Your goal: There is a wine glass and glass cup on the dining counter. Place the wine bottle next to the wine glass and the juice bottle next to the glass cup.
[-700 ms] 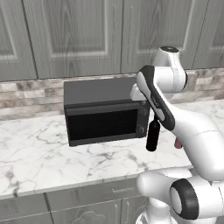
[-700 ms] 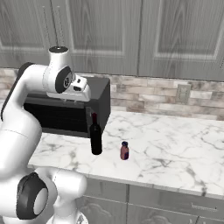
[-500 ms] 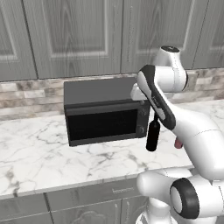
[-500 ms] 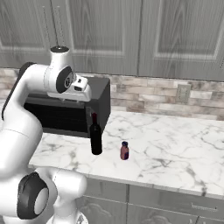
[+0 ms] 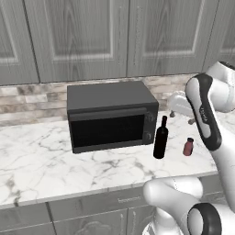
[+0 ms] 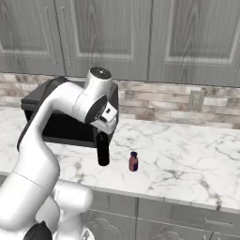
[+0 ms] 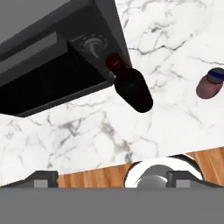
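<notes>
1. Nearest the base, grey drawer fronts (image 5: 82, 209) run under the front edge of the wall counter (image 5: 41, 170), whose top is white marble with grey veins.
2. The wine bottle (image 5: 160, 138) stands upright on that counter, just in front of the microwave's right front corner and close to it; whether the two touch cannot be told. From the right base view the wine bottle (image 6: 102, 148) has its neck hidden behind the arm.
3. The juice bottle (image 5: 187, 147) stands upright to the right of the wine bottle, near it but clearly apart, on bare marble. It is far shorter, pinkish-red with a dark cap, as the right base view (image 6: 133, 161) also shows.
4. The gripper (image 7: 111, 177) hangs above the wine bottle and looks down on it; its two dark tips stand wide apart at the bottom of the hand view, with nothing between them. It touches neither bottle.
5. In the hand view the wine bottle (image 7: 131, 85) shows its dark red top beside the microwave's round dial (image 7: 92, 45), and the juice bottle (image 7: 210, 83) lies off to the right.
6. Behind the bottles sits the black microwave (image 5: 110, 114), door closed.
7. Farther back a stone-tile backsplash (image 6: 154, 105) carries a wall outlet (image 6: 196, 98).
8. Farthest up, grey panelled wall cabinets (image 5: 92, 36) span the wall.
</notes>
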### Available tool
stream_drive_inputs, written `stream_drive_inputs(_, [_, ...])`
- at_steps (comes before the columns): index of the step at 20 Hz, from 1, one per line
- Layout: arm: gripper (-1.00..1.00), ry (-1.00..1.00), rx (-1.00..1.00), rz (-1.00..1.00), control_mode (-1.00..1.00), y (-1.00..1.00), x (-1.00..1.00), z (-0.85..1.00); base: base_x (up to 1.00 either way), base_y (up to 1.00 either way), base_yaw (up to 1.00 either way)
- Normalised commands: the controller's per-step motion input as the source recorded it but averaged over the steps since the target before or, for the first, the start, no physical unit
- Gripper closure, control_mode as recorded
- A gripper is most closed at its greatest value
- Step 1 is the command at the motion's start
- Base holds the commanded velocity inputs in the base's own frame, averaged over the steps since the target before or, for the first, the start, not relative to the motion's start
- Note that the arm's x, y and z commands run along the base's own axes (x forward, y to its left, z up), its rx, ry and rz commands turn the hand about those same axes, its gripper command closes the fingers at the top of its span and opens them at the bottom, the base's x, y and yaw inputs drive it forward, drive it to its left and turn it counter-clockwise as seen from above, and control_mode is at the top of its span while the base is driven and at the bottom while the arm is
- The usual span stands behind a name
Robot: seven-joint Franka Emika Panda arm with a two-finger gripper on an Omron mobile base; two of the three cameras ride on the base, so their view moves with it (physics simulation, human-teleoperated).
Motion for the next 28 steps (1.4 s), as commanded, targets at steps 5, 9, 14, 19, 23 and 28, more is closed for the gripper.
stream_drive_inputs(5, [-1.0, 0.09, 0.47, -0.44, -1.0, -0.95, -0.36, -0.2, 0.0, 0.0, 0.0])
stream_drive_inputs(9, [-1.0, 0.04, 0.52, -0.34, -1.0, -1.0, -0.06, -0.13, 0.0, 0.0, 0.0])
stream_drive_inputs(14, [-1.0, 0.08, 0.41, -0.14, -1.0, -0.89, 0.04, -0.47, 0.0, 0.0, 0.0])
stream_drive_inputs(19, [-1.0, 0.0, 0.33, -0.06, -1.0, -0.78, 0.09, -0.32, 0.0, 0.0, 0.0])
stream_drive_inputs(23, [-1.0, 0.0, 0.35, 0.0, -1.0, -0.48, 0.08, -0.26, 0.0, 0.0, 0.0])
stream_drive_inputs(28, [-1.0, 0.02, 0.34, 0.0, -1.0, -0.29, 0.12, -0.29, 0.0, 0.0, 0.0])
